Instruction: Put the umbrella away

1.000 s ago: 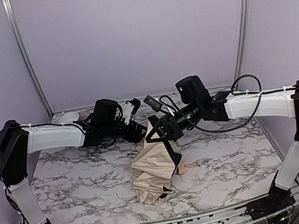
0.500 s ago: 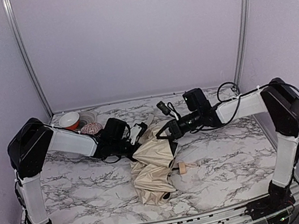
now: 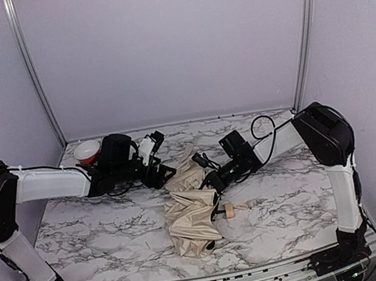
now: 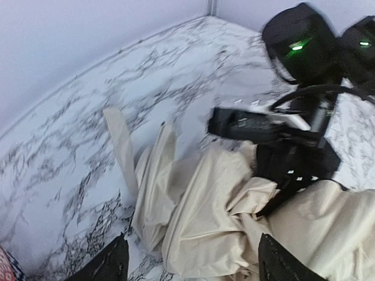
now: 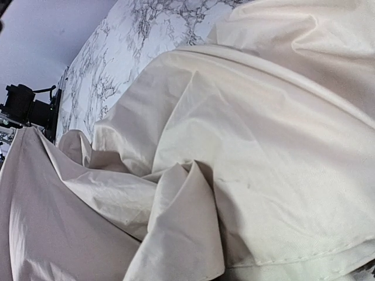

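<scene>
top external view: the umbrella (image 3: 190,219) now lies lower on the marble table (image 3: 291,195), near the middle, with its wooden knob (image 3: 228,210) on the right. a second ago the right gripper (image 3: 210,182) held part of it higher. the left gripper (image 3: 166,179) has pulled back to the far left end of the fabric.

left wrist view: its fingers (image 4: 111,263) stand apart and hold nothing, just above the cream canopy (image 4: 222,205).

right wrist view: mostly folds (image 5: 234,146) show. the right claw seems pinched together on the cloth. the canopy is still loose, so i judge the folding not finished.
</scene>
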